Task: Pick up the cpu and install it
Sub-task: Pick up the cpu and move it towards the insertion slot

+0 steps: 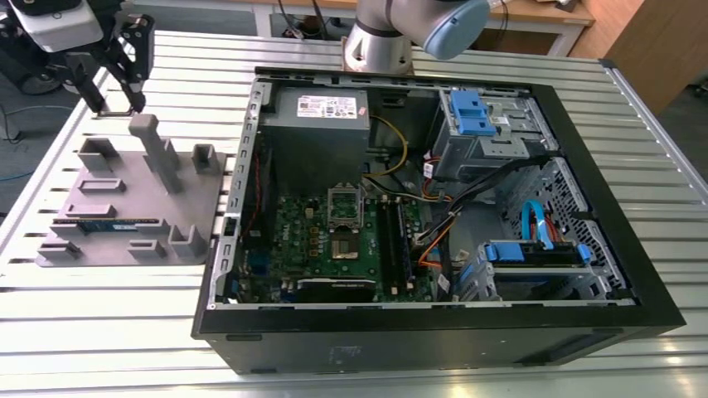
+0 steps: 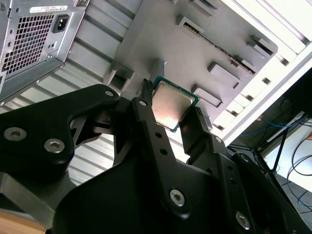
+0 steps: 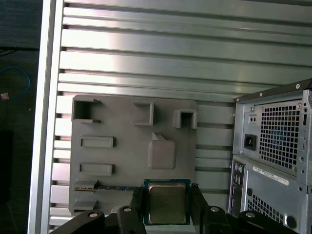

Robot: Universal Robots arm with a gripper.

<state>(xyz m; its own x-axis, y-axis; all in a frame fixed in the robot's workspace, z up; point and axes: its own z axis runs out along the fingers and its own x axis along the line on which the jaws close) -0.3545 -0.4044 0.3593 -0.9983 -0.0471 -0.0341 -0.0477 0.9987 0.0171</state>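
One cpu (image 3: 166,202), metal top towards the wrist cameras, clamped by two opposite edges in my tool (image 2: 170,100), hanging clear above the grey tray (image 3: 126,146), edge-held, I judge, to spare its underside contacts for seating.

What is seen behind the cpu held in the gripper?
In the first wrist view the cpu, clamped in the gripper, has the grey tray behind it, beside the memory stick. The tray part it covers cannot be seen.
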